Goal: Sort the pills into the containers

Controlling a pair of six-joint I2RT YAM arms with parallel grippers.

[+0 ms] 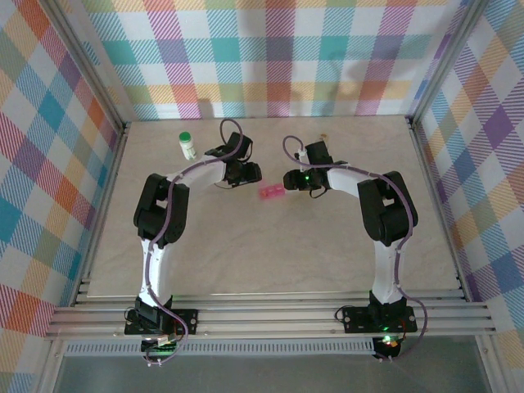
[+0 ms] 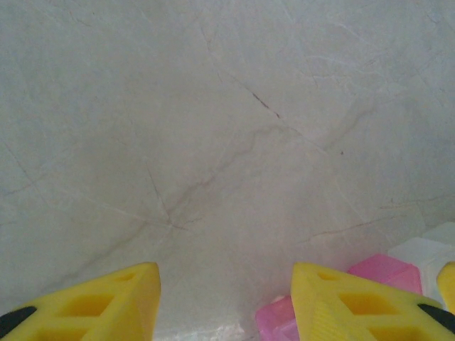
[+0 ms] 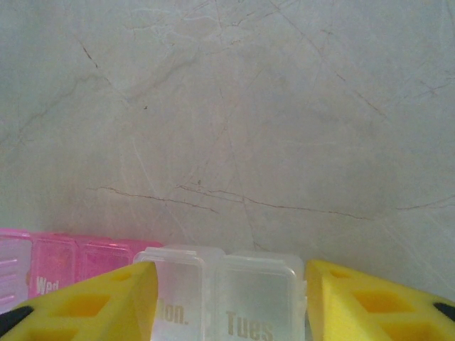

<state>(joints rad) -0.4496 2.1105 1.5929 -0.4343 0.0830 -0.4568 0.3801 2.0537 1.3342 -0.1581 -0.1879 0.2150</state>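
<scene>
Left gripper (image 2: 224, 273): parted, empty, just beside slim translucent pink multi-compartment pill box (image 1: 271, 191). Right gripper (image 3: 226, 270): parted, astride box's clear lids; grip unclear, box cut off below. Small white bottle with green cap (image 1: 188, 146) far left on pale marbled table (image 1: 270, 254). Pastel plaid walls (image 1: 278, 57) around.
</scene>
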